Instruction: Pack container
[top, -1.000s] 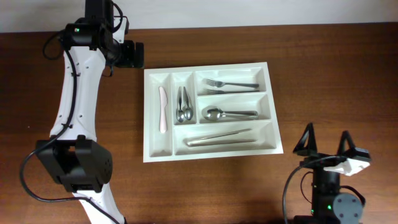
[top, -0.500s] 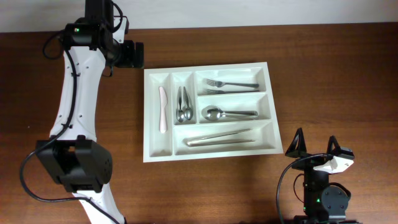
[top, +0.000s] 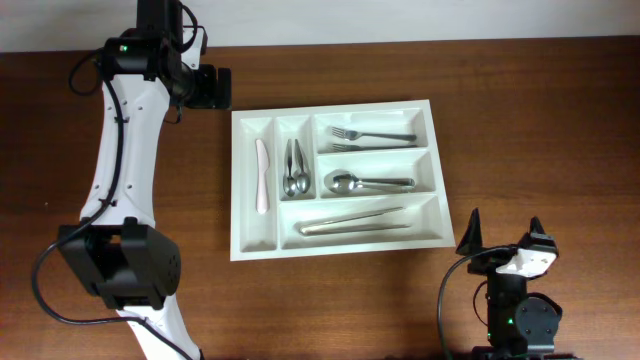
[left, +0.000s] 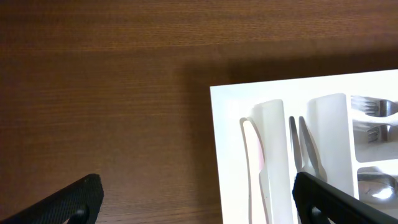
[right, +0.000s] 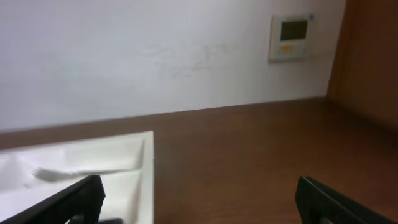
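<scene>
Overhead looks down; wrist views share the container (top: 340, 246).

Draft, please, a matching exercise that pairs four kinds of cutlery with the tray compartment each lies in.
Cutlery:
1. white knife
2. small spoons
3. forks
4. large spoon

Compartments of the white cutlery tray, overhead view:
A. top long compartment
B. leftmost narrow compartment
C. middle long compartment
D. second narrow compartment from the left

Pairs: 1-B, 2-D, 3-A, 4-C
</scene>
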